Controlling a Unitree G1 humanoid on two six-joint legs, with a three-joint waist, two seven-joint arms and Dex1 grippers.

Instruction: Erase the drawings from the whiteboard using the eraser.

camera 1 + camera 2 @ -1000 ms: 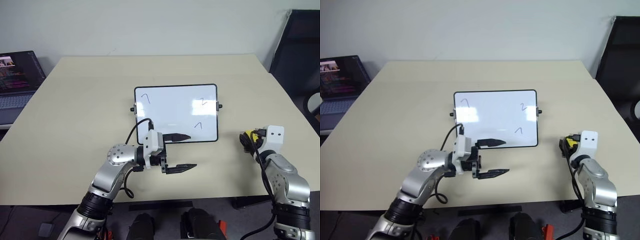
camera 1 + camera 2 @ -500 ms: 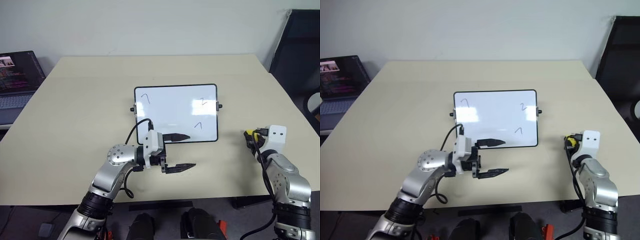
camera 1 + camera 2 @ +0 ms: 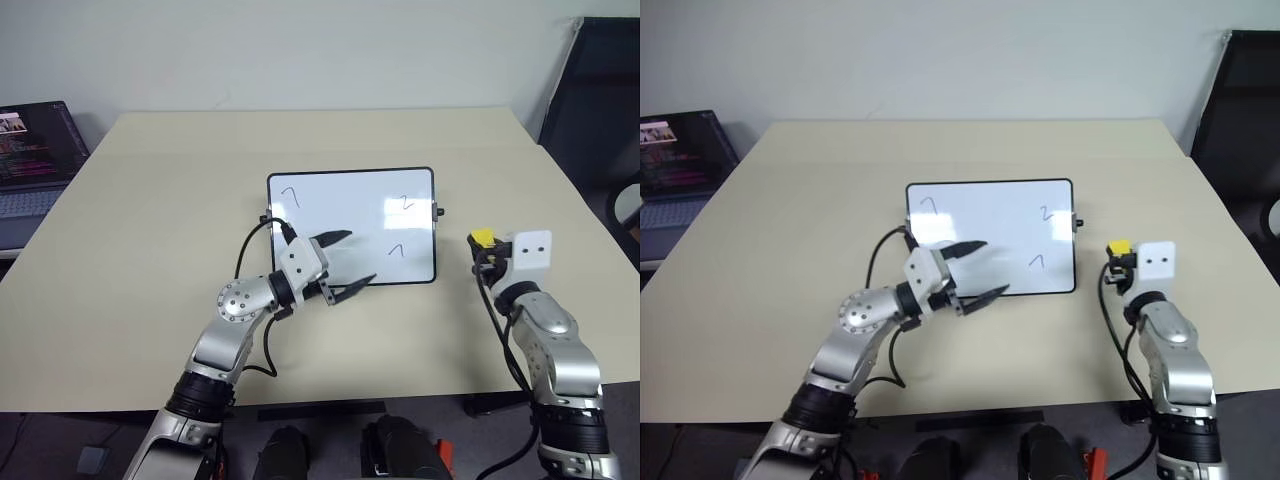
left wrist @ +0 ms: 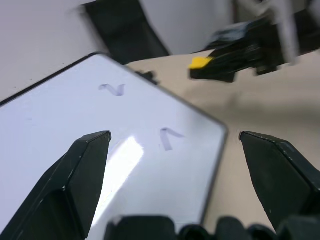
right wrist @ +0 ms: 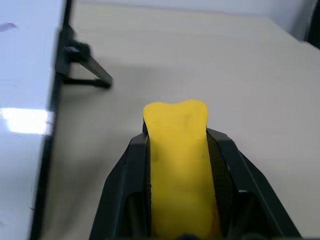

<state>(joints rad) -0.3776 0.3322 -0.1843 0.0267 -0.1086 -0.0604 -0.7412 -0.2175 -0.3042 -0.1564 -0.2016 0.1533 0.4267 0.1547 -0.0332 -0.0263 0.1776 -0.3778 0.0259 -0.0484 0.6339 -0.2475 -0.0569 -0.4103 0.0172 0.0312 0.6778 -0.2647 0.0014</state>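
The whiteboard (image 3: 350,215) stands propped up mid-table with three small dark drawings: one at its far left (image 3: 291,195), one at its far right (image 3: 404,204), one at its near right (image 3: 397,250). My left gripper (image 3: 358,258) hangs open over the board's near edge, pointing right, with nothing between its fingers. The yellow eraser (image 5: 177,155) sits between the black fingers of my right gripper (image 3: 483,245), which is shut on it just right of the board and above the table. The left wrist view shows the board (image 4: 60,125) and the held eraser (image 4: 200,62) beyond it.
The beige table (image 3: 150,220) has bare room all around the board. An open laptop (image 3: 30,150) stands off the table's left side. A dark chair (image 3: 590,100) stands at the far right. Small black knobs (image 3: 440,212) stick out from the board's short sides.
My right gripper has shut on the eraser, lifted it off the table and carried it left toward the board. My left gripper moved forward over the board's near edge and turned.
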